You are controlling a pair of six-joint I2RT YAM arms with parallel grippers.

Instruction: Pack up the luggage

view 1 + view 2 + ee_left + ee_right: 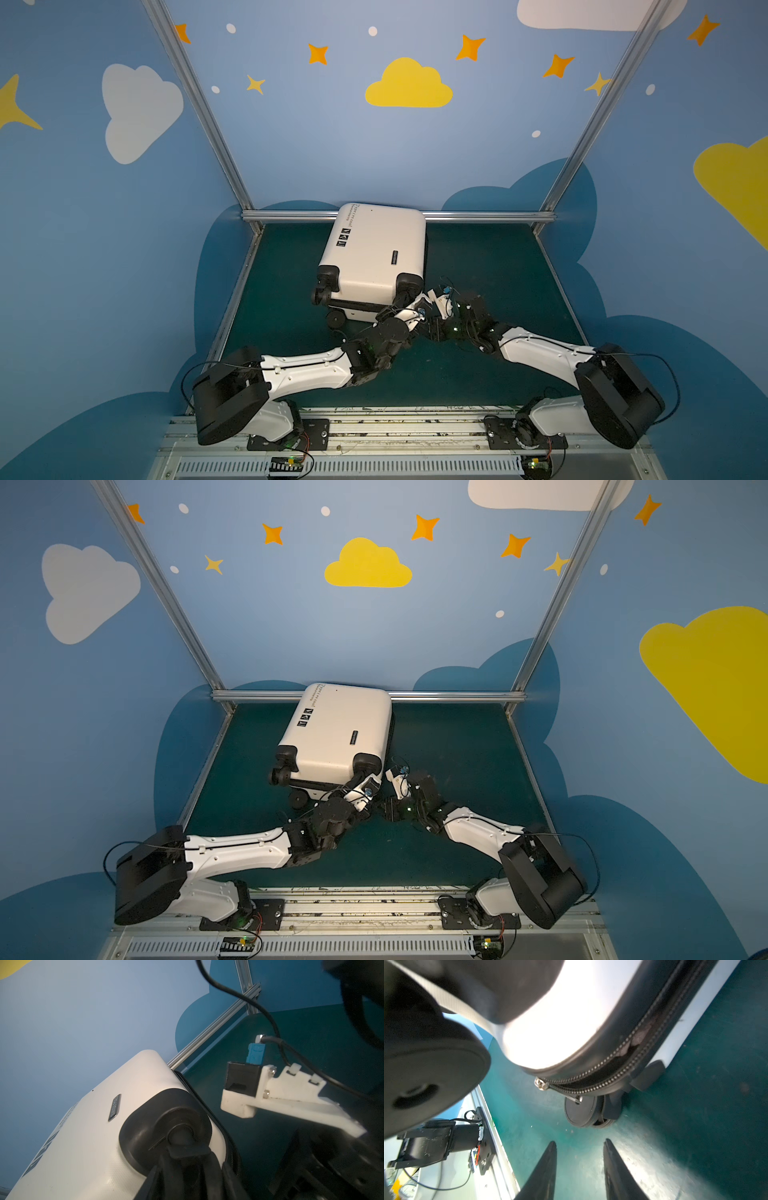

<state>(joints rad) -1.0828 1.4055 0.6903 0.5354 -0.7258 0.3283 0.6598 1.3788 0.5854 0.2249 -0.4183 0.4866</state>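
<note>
**Brace the luggage, then catch the zipper pull**

The luggage [376, 249] lies flat on the tabletop [498, 270], lid down. It sits close to the back rail and a little left of centre, wheels facing you. Its zipper [612, 1072] looks only partly run. The slider [541, 1084] sits at a near corner, just above the lower wheel [581, 1111]. Beyond it the teeth gape, with something pale showing in the gap.

Your left fingers [153, 1184] appear to be clamped on the upper corner wheel [182, 1140]. Treat that hold as your brace and don't let it twist the case.

Your right fingers [548, 1163] stand moderately apart with nothing between them, near the slider but short of it. The step in hand looks like closing that gap:

- Bring them up to the thin pull tab [572, 1097] and pinch it squarely.
- Draw it along the band, not away from the shell.
- Go slowly past the pale material, since it could snag in the teeth.
</note>
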